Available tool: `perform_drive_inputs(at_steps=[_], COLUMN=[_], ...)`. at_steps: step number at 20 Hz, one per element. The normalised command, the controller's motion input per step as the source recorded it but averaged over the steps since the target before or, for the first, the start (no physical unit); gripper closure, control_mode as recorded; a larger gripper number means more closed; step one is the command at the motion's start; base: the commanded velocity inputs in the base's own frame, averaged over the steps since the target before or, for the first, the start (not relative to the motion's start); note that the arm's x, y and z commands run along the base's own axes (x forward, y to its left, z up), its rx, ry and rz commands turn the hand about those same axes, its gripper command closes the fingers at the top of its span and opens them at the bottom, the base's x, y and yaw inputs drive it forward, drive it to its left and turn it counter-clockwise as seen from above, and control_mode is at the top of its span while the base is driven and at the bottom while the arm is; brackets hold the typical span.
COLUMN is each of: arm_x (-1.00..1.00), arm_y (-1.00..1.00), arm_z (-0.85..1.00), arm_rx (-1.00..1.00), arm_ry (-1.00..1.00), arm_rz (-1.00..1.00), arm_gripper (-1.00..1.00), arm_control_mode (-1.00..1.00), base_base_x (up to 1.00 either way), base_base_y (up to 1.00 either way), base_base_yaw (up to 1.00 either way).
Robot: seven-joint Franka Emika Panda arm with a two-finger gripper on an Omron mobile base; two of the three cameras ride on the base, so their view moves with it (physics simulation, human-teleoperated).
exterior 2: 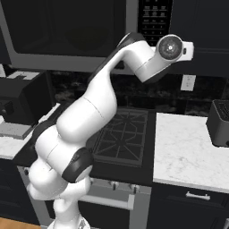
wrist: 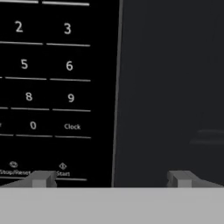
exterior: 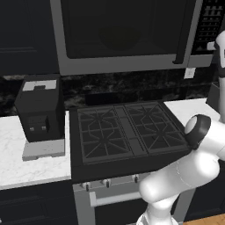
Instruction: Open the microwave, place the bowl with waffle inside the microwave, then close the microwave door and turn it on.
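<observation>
Facing the microwave's button panel point(wrist: 43, 87) at close range, the hand view shows white keys 2, 3, 5, 6, 8, 9, 0, "Clock", "Stop/Reset" and "Start" on black. The gripper point(wrist: 109, 178) has its fingers point(wrist: 41, 178) spread wide apart with nothing between them; the left tip sits just under the "Start" key at 7 o'clock of that view, the right tip at 5 o'clock before a plain dark surface beside the panel. Whether a tip touches the panel is hard to judge from this angle.

From the left base view, the microwave point(exterior: 127, 35) hangs above the stove point(exterior: 127, 132), its microwave door point(exterior: 118, 28) shut flush, dark glass across the front and the vertical handle bar point(exterior: 179, 33) at the door's right edge, next to the button panel at 2 o'clock. Through the dark glass a faint rounded shape may be seen, too dim to name. The bowl and waffle cannot be made out on either table.

A black boxy appliance with a grey top point(exterior: 39, 110) stands on the white marble table point(exterior: 26, 162) at 9 o'clock of the stove. In the right base view the arm point(exterior 2: 98, 107) reaches up to the panel, and a dark toaster point(exterior 2: 219, 123) sits on the right table point(exterior 2: 183, 152) at 3 o'clock; a wall outlet point(exterior 2: 188, 82) is just above it.
</observation>
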Motion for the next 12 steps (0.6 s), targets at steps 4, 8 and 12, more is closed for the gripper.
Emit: perform_drive_inputs(at_steps=[4,8,12], arm_x=[0.21,0.12,0.08], arm_y=[0.00,0.00,0.00], arm_z=[-0.06,-0.13,-0.12], arm_rx=[0.00,0.00,0.00], arm_ry=[0.01,0.00,0.00], arm_rz=[0.00,0.00,0.00], arm_gripper=[-1.00,-1.00,-1.00], arm_control_mode=[-1.00,-1.00,-1.00], base_base_x=[0.00,0.00,0.00], base_base_y=[0.00,0.00,0.00], base_base_yaw=[0.00,0.00,0.00])
